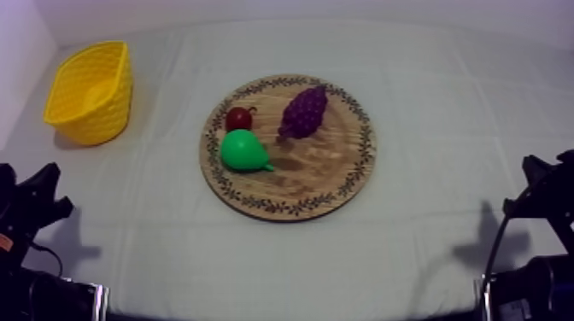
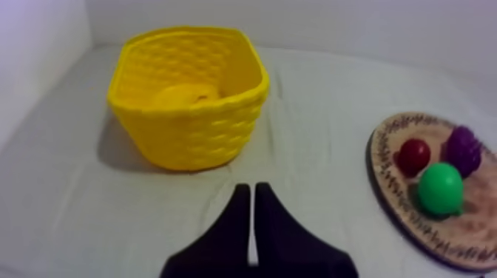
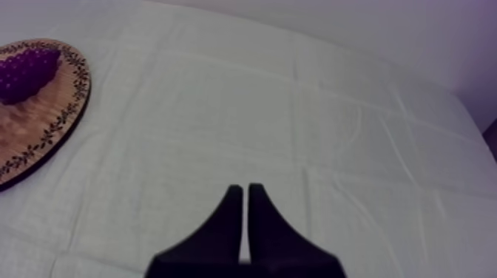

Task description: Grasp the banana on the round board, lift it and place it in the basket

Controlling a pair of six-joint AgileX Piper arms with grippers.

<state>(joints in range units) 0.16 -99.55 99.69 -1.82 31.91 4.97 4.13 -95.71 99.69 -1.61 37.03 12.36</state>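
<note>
The banana point(image 2: 186, 96) lies inside the yellow basket point(image 2: 222, 129), a rounded yellow shape against the back wall. From above, the basket point(image 1: 73, 119) stands at the far left of the table. The round wooden board point(image 1: 329, 175) in the middle carries a green pear point(image 1: 243, 151), a small red fruit point(image 1: 238, 118) and a purple bunch of grapes point(image 1: 305, 111). My left gripper point(image 2: 248, 188) is shut on nothing, a little short of the basket. My right gripper point(image 3: 242, 188) is shut too, over bare cloth to the right of the board point(image 3: 52, 126).
Both arms sit low at the table's front corners, the left gripper point(image 1: 49, 186) and the right gripper point(image 1: 534, 179) well away from the board. A wall rises close behind and left of the basket. The grey-white cloth point(image 1: 444, 111) lies open between board and right arm.
</note>
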